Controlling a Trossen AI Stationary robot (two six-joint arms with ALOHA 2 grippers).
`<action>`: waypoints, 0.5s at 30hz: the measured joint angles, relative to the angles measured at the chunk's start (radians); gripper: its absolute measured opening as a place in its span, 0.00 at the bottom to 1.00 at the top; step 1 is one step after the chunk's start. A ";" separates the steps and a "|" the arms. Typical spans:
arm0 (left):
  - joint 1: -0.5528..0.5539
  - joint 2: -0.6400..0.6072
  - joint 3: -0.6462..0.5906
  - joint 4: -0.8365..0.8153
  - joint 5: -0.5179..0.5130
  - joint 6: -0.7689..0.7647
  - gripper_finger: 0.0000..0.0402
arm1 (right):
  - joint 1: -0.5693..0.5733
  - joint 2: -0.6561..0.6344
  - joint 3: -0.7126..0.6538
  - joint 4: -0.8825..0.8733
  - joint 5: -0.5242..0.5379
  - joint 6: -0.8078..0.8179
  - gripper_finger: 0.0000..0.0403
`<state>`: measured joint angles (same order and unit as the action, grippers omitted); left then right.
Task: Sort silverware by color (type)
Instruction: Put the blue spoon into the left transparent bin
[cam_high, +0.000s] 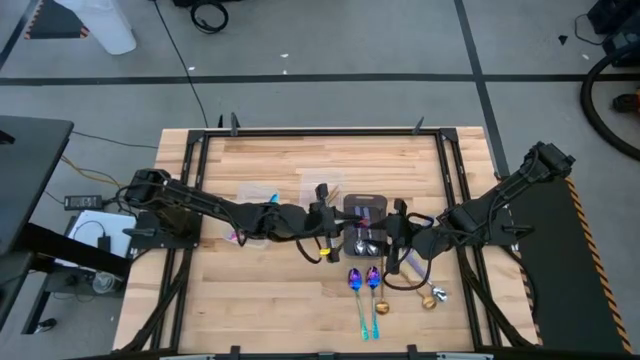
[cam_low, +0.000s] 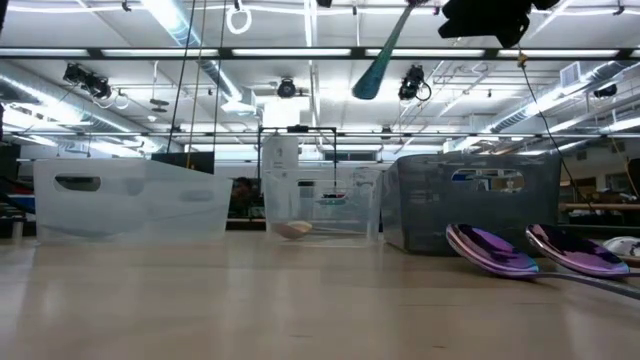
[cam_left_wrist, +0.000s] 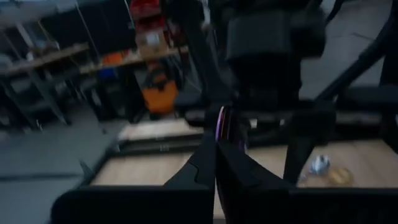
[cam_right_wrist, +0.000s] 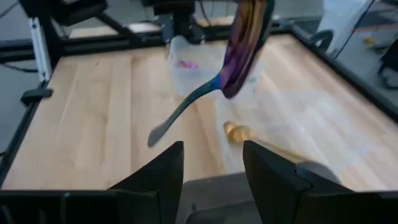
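An iridescent purple spoon with a teal handle (cam_right_wrist: 239, 59) hangs in the air above the dark grey tray (cam_high: 365, 212). My left gripper (cam_left_wrist: 216, 158) is shut on it. My right gripper (cam_right_wrist: 211, 165) is open just in front of the spoon and touches nothing. In the low view the teal handle (cam_low: 378, 62) slants down from a gripper at the top edge. Two more purple spoons (cam_high: 364, 282) lie on the wood near the table's near edge. Beside them lie two gold spoons (cam_high: 381, 308) and a silver one (cam_high: 440, 293). My left gripper holds the purple spoon by its bowl end (cam_left_wrist: 220, 124), pinched edge-on between the two fingers. The spoon is lifted clear. Its teal handle (cam_right_wrist: 180, 109) slants down and away below the bowl, with the free end in the air.
Clear plastic tubs stand on the far half of the table: one (cam_right_wrist: 183, 62) holds something pink, another (cam_right_wrist: 249, 124) holds a gold spoon (cam_right_wrist: 237, 132). Both arms meet over the tray at the table's middle. Bare wood (cam_high: 270, 300) lies toward the near left.
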<state>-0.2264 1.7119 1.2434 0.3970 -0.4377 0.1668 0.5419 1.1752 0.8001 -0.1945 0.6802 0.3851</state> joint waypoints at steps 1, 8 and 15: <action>0.000 0.000 0.000 0.023 -0.003 0.015 0.03 | 0.000 0.000 0.000 0.010 0.008 -0.013 0.44; 0.000 0.000 0.000 0.144 -0.005 0.114 0.03 | -0.018 0.000 0.000 0.126 0.010 -0.109 0.44; 0.000 0.000 0.000 0.214 -0.005 0.182 0.03 | -0.054 0.000 0.000 0.212 0.008 -0.190 0.44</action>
<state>-0.2260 1.7123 1.2434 0.6107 -0.4423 0.3489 0.4881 1.1751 0.8001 0.0178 0.6877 0.1954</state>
